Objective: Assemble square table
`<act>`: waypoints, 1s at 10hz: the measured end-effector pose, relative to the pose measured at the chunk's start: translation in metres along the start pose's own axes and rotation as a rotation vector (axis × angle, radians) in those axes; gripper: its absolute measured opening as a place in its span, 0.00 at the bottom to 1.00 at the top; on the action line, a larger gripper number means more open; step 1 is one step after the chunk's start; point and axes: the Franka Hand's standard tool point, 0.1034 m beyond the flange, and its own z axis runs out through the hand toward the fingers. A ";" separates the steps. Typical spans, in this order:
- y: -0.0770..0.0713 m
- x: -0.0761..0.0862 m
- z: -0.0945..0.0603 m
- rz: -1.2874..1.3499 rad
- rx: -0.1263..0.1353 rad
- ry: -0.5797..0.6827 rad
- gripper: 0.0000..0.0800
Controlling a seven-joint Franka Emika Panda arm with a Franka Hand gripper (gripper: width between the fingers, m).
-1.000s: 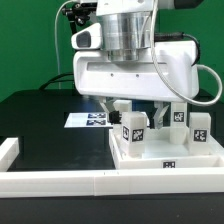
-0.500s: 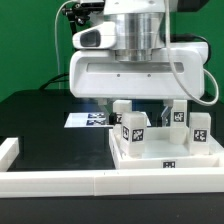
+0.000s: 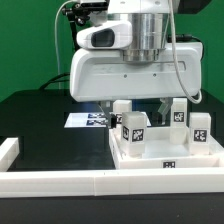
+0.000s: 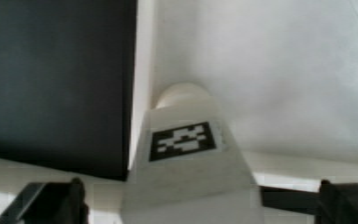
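In the exterior view the square table's slab (image 3: 165, 150) is seen lying rim-up at the lower right of the frame, against the long white rail (image 3: 60, 181), with 4 tagged block legs standing on it, one of them near the front left corner (image 3: 132, 128). The gripper (image 3: 138, 108) is held just above the slab with its jaws spread wide and a tagged leg between them, and in the wrist view the leg (image 4: 190, 150) is seen centred between the 2 fingertips (image 4: 48, 203). A leg could be knocked or tilted if the descent is made off-centre, since the neighbouring legs stand close and a fingertip could catch one.
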 end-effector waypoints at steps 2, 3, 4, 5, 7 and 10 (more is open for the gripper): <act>0.000 0.000 0.000 -0.012 0.000 0.000 0.77; 0.000 0.000 0.000 -0.011 0.000 0.000 0.55; 0.000 0.000 0.000 0.000 0.000 0.000 0.55; 0.001 0.000 0.000 0.013 0.000 0.000 0.36; 0.001 0.000 0.000 0.045 0.001 0.000 0.36; 0.001 -0.001 0.001 0.341 0.007 0.011 0.36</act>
